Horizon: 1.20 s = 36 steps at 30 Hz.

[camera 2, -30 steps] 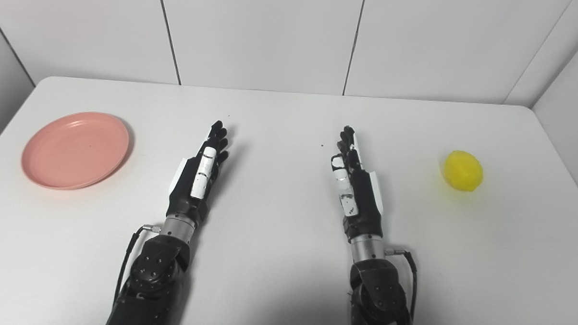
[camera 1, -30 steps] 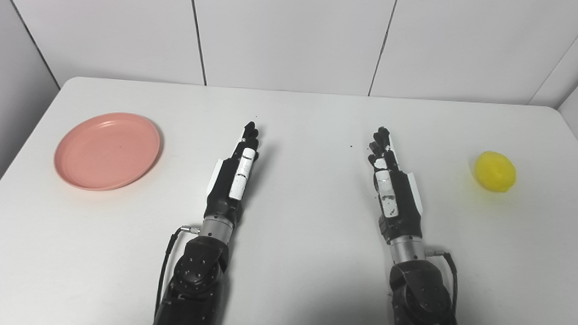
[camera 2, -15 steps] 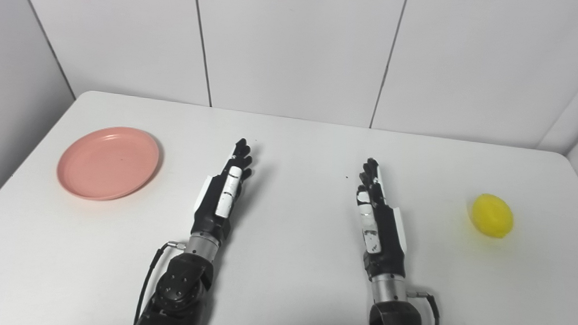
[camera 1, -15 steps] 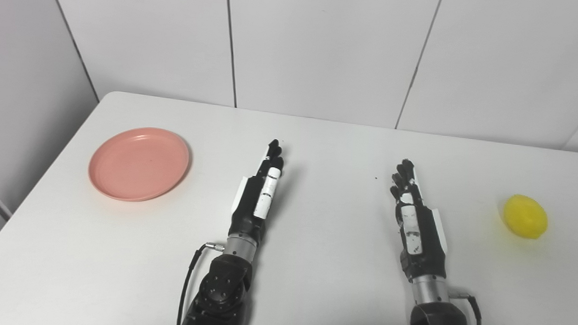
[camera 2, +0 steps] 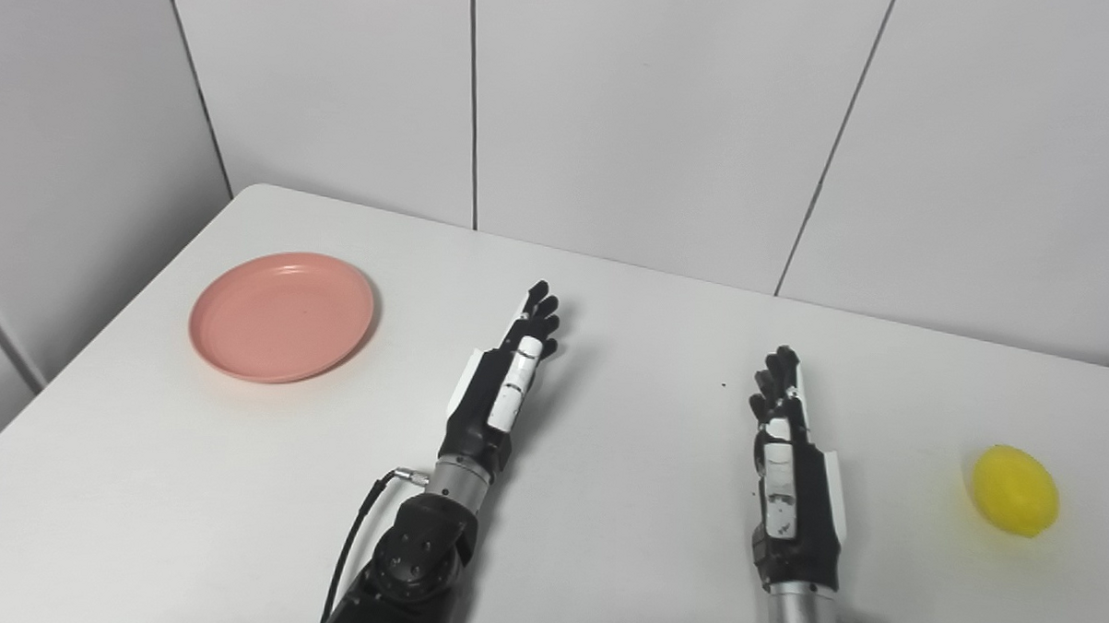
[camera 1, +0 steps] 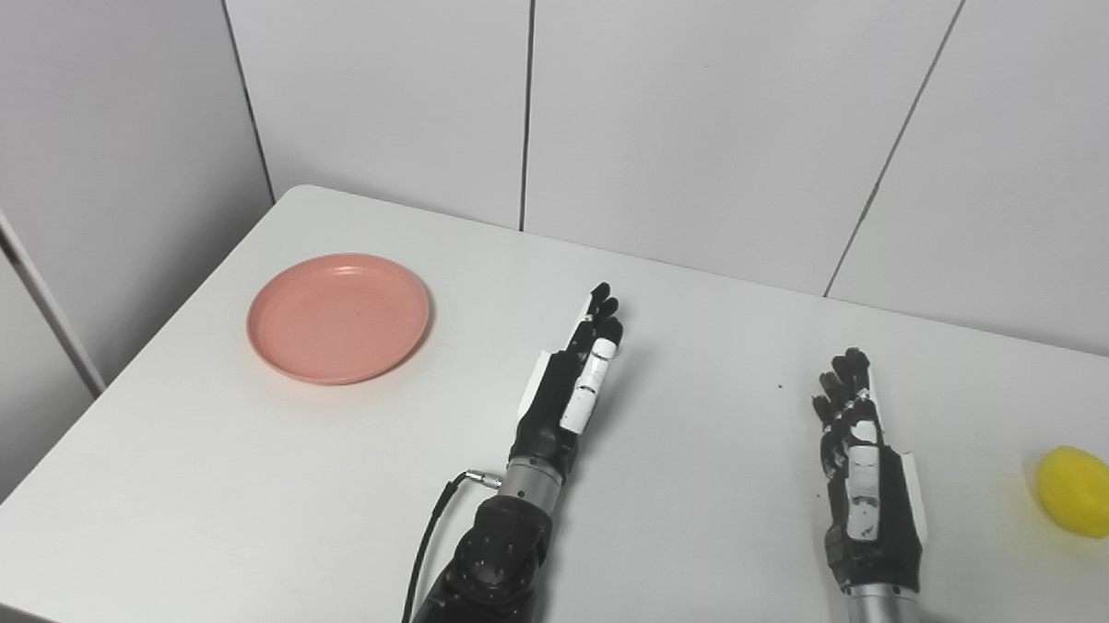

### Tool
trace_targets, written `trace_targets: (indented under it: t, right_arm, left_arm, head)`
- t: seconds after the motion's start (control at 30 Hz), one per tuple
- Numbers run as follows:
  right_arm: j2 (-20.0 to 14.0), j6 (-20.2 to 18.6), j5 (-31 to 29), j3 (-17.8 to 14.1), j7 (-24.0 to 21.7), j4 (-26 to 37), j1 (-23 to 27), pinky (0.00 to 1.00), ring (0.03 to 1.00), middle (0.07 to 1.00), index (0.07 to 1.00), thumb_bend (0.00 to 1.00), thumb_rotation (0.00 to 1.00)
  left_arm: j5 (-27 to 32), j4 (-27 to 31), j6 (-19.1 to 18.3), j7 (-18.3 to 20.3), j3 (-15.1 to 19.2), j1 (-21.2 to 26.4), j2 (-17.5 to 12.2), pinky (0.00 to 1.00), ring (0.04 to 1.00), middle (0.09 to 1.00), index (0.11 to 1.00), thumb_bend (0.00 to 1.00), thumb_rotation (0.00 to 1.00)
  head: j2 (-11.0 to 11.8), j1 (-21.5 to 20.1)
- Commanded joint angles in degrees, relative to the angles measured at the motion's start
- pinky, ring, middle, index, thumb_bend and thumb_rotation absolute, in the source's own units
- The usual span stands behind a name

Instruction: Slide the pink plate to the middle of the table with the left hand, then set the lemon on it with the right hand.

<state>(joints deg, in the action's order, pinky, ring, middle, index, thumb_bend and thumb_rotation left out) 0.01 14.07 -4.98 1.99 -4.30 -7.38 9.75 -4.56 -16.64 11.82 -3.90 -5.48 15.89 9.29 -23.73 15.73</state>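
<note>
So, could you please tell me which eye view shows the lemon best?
The right eye view: the lemon sits whole, well inside the picture, with bare table all round it. The left eye view shows it whole too, but close to the right edge.

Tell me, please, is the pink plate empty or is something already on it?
Empty: the pink plate shows only bare surface, and the lemon lies far right on the table.

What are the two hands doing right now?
Left hand: open, holding nothing.
Right hand: open, holding nothing.
</note>
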Motion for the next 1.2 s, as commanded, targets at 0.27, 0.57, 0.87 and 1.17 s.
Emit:
trace_targets:
  t: [0.27, 0.57, 0.87, 1.17]
  right_arm:
    - [-1.9, 3.7, -1.1, -1.5, -1.4, -3.6, -0.8, 1.00, 1.000, 1.000, 1.000, 0.73, 0.99]
    - [-1.7, 3.2, -0.7, -1.6, -1.7, -2.9, -1.0, 1.00, 1.000, 1.000, 1.000, 0.73, 0.99]
    - [-1.5, 3.3, -0.1, -1.6, -1.5, -2.7, -1.2, 1.00, 1.000, 1.000, 1.000, 0.71, 1.00]
    - [-1.5, 2.6, -0.4, -1.7, -1.7, -1.5, -1.9, 1.00, 1.000, 1.000, 1.000, 0.70, 1.00]
  left_arm:
    - [-1.8, -3.7, 9.5, -4.2, 1.0, 0.5, 0.8, 0.87, 0.897, 0.905, 0.896, 0.53, 1.00]
    - [-1.3, -2.7, 11.8, -5.3, 3.6, 3.4, -0.6, 0.79, 0.823, 0.820, 0.807, 0.61, 1.00]
    - [-1.8, 2.8, 10.0, -6.7, 6.3, 6.5, -3.1, 0.73, 0.751, 0.755, 0.744, 0.63, 1.00]
    - [-0.3, 10.1, 1.5, -8.2, 10.9, 9.0, -5.1, 0.69, 0.723, 0.732, 0.711, 0.63, 1.00]
  head:
    - [0.7, 0.9]
    - [1.6, 1.6]
    - [2.0, 2.0]
    - [2.1, 3.2]
